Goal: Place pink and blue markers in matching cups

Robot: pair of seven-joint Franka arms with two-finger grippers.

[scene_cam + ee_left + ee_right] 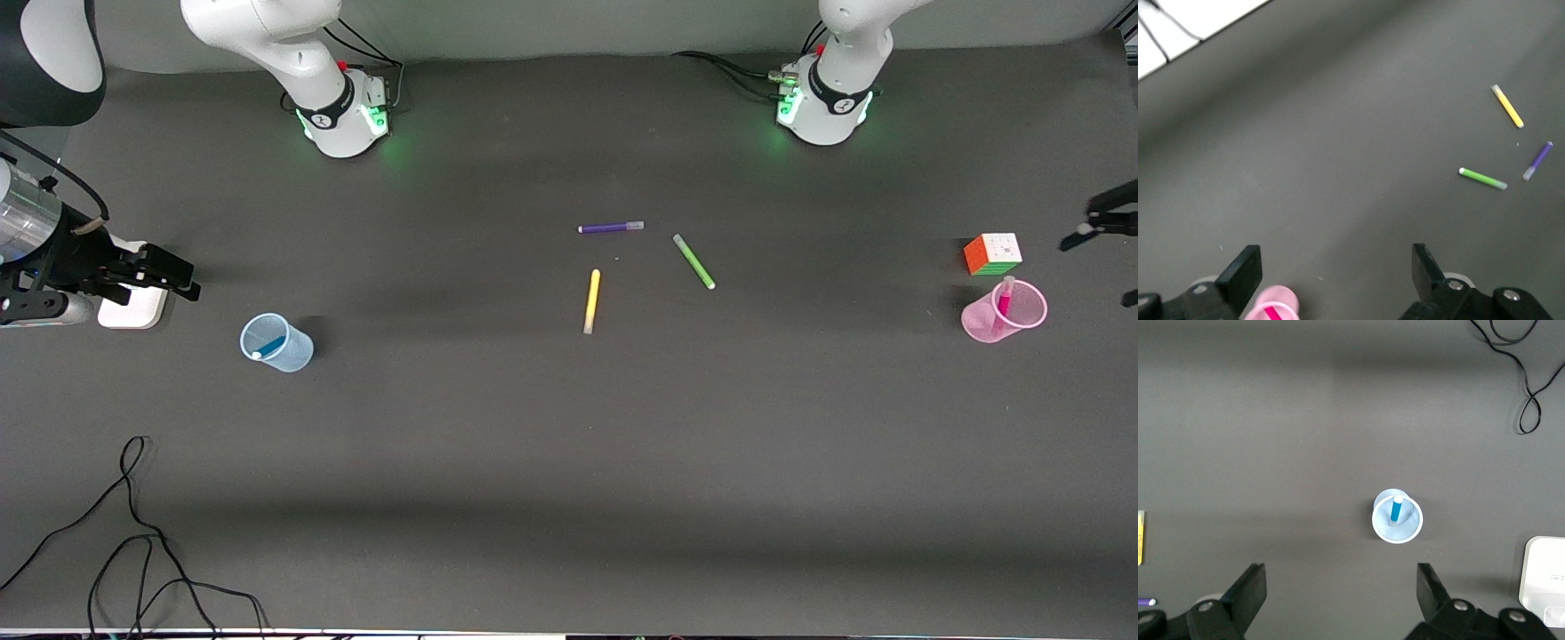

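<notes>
The pale blue cup [277,342] stands upright toward the right arm's end of the table, with the blue marker [267,347] leaning inside it. The pink cup [1005,311] stands toward the left arm's end and holds the pink marker [1005,298]. My right gripper [178,274] hangs open and empty beside the blue cup [1397,517]. In the right wrist view the blue marker [1395,510] stands clear of that gripper [1341,587]. My left gripper [1107,262] is open and empty beside the pink cup [1275,307], with the pink marker [1275,312] just inside the view's edge.
A purple pen [611,228], a green pen [693,260] and a yellow pen [591,301] lie mid-table. A multicoloured cube [992,254] sits next to the pink cup. A white box [133,307] lies under the right gripper. Black cables [133,533] trail near the front edge.
</notes>
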